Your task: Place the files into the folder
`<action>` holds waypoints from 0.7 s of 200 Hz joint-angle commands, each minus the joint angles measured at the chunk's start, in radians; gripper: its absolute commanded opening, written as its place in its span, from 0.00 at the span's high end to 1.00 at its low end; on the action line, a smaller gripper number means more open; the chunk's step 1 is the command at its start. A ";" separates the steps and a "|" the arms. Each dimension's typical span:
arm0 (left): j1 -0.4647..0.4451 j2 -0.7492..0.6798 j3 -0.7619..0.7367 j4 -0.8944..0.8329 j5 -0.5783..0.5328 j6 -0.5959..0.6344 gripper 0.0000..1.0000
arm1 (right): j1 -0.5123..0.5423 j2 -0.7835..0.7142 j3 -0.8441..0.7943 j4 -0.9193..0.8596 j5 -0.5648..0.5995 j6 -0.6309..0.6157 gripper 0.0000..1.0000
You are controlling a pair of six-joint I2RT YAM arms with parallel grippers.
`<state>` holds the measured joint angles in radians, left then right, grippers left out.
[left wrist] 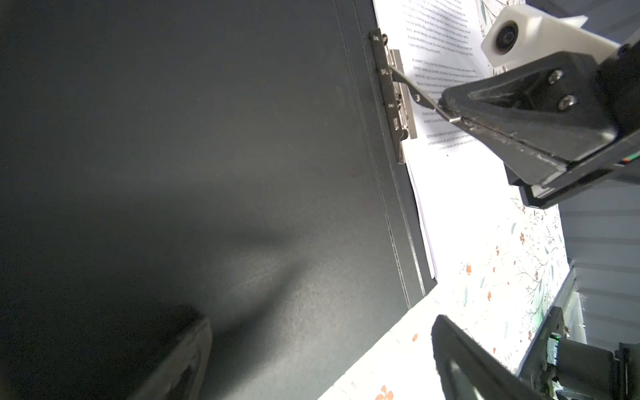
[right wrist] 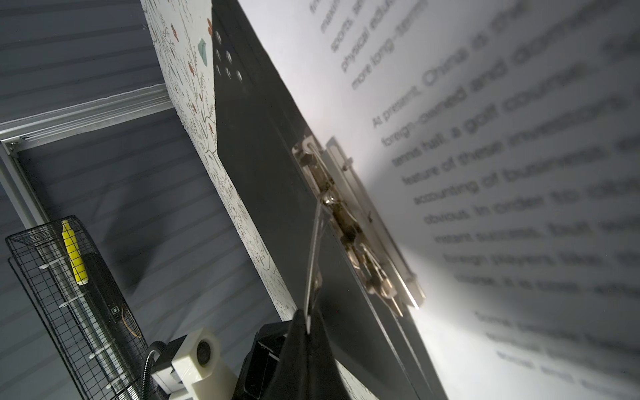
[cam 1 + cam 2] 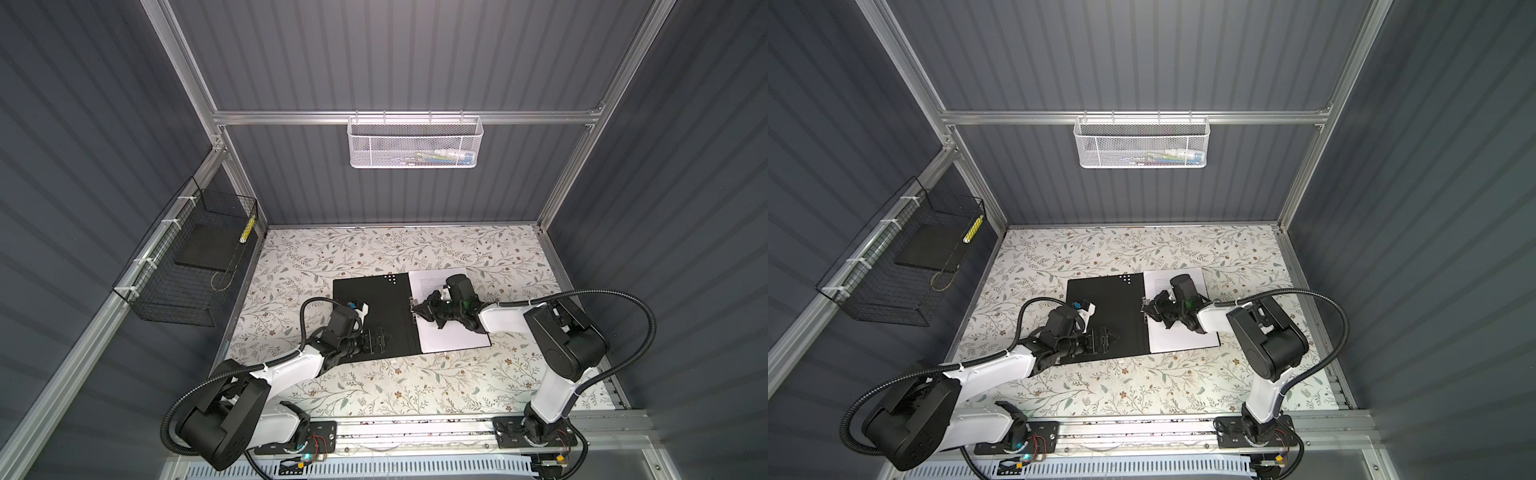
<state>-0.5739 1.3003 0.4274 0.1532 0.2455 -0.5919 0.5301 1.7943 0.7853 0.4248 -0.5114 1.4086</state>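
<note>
The folder [image 3: 374,307] [image 3: 1113,307] lies open on the table in both top views, black inside up. The files [image 3: 453,332] [image 3: 1183,336], white printed sheets, rest on its right half. My right gripper [image 3: 415,309] [image 2: 307,322] is shut on the raised metal lever [image 2: 313,249] of the clamp [image 2: 349,221] at the spine. The left wrist view shows the same grip on the lever [image 1: 415,93]. My left gripper [image 3: 384,338] [image 1: 325,360] stands open low over the front edge of the left flap [image 1: 207,173], with nothing between its fingers.
A black wire basket [image 3: 187,266] with a dark slab and a yellow item hangs on the left wall. A white mesh basket [image 3: 415,141] hangs on the back wall. The floral table top [image 3: 374,395] runs around the folder, and both arm bases sit along the front rail.
</note>
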 commanded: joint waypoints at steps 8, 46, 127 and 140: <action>0.002 0.036 -0.032 -0.172 -0.077 -0.036 0.00 | 0.000 0.034 -0.014 0.024 -0.050 -0.059 1.00; 0.002 0.022 -0.029 -0.222 -0.153 -0.075 0.00 | -0.014 0.024 -0.016 -0.006 -0.079 -0.138 1.00; 0.002 0.066 -0.026 -0.241 -0.186 -0.130 0.00 | -0.024 0.025 -0.136 -0.035 -0.042 -0.317 1.00; 0.002 0.069 -0.021 -0.241 -0.184 -0.131 0.00 | -0.024 0.026 -0.150 0.014 -0.076 -0.316 1.00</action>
<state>-0.5755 1.3106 0.4496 0.1242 0.0982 -0.6861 0.5045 1.8091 0.6682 0.4301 -0.5762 1.1408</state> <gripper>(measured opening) 0.998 0.046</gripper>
